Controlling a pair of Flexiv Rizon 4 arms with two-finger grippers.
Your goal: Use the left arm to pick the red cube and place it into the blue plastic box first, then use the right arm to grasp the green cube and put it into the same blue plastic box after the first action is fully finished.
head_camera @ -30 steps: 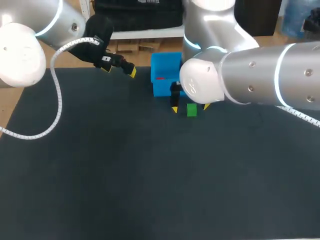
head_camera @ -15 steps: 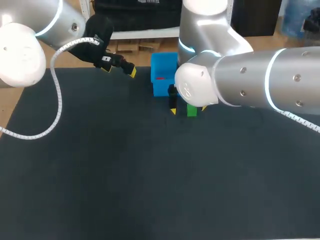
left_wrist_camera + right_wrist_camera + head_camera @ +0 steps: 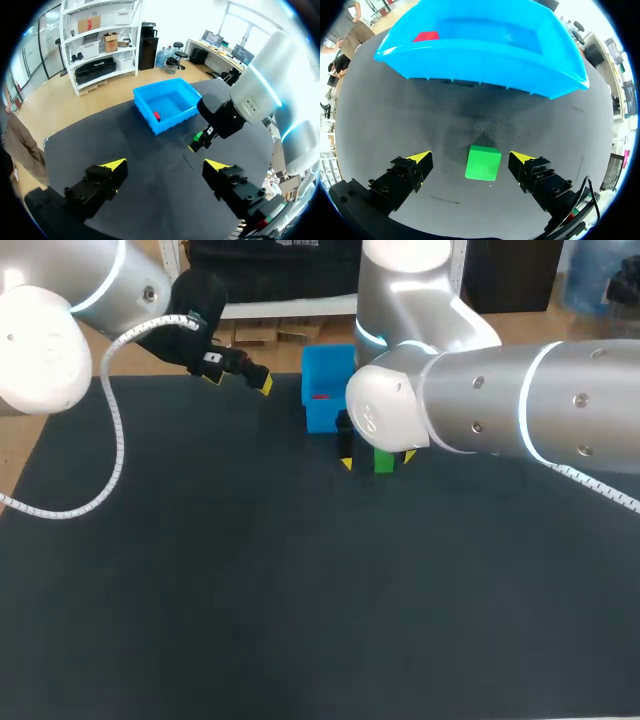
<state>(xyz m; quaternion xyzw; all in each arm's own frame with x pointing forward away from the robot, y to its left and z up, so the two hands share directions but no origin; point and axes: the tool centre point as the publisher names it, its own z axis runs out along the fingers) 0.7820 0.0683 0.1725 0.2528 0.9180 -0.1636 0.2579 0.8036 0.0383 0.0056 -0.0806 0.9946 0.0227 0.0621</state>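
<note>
green cube lying between the right gripper's spread fingers, red cube in the box

the right gripper (image 3: 470,156) is hanging low over the black table (image 3: 395,115), its two yellow-tipped fingers spread wide. the green cube (image 3: 483,162) is lying flat on the table between them. a gap is showing on each side, so neither finger is touching it. ahead of the gripper the blue plastic box (image 3: 485,62) is standing on the table, near the green cube but apart from it. the red cube (image 3: 425,36) is lying inside the box, on its floor toward one corner.

the left gripper (image 3: 164,164) is hovering above the table well apart from the box, its fingers also spread and holding nothing. in the left wrist view the box is sitting ahead of it, with the red cube showing inside by the near wall. the right arm (image 3: 260,90) is standing just beside the box, with the green cube at its fingertips.

in the head view the left arm (image 3: 60,330) is coming in from the left, its gripper near the table's far edge and to the left of the box. the right arm is coming in from the right, its large joint covering part of the box and most of its own gripper.
</note>
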